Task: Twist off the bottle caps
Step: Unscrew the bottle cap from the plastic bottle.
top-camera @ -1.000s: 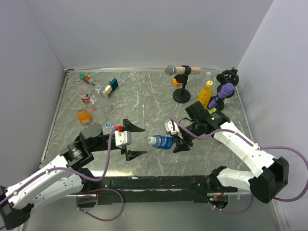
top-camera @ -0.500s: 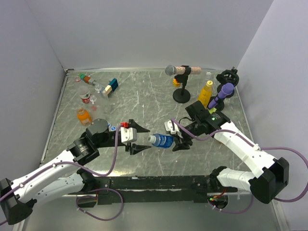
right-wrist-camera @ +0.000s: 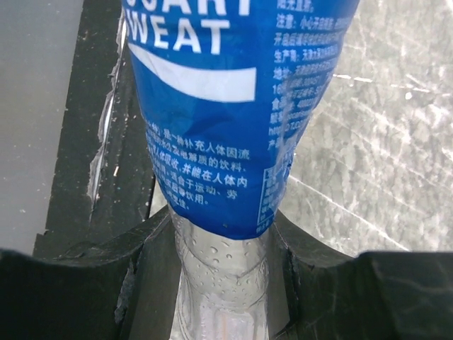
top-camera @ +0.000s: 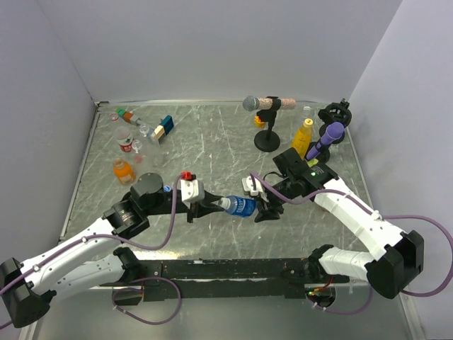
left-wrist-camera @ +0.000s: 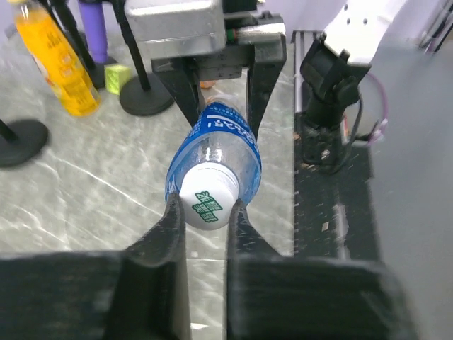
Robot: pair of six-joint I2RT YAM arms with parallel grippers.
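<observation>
Right gripper (top-camera: pixel 264 207) clamps the bottle (top-camera: pixel 242 207), probably light and crushable, at its body. Left gripper (left-wrist-camera: pixel 207 214) pinches the white cap (left-wrist-camera: pixel 207 200).

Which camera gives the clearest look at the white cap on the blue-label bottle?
The left wrist view: the white cap faces the lens, printed top visible, flanked by the left gripper. The top external view shows it as a speck at that gripper. The right wrist view shows only the labelled bottle, no cap.
</observation>
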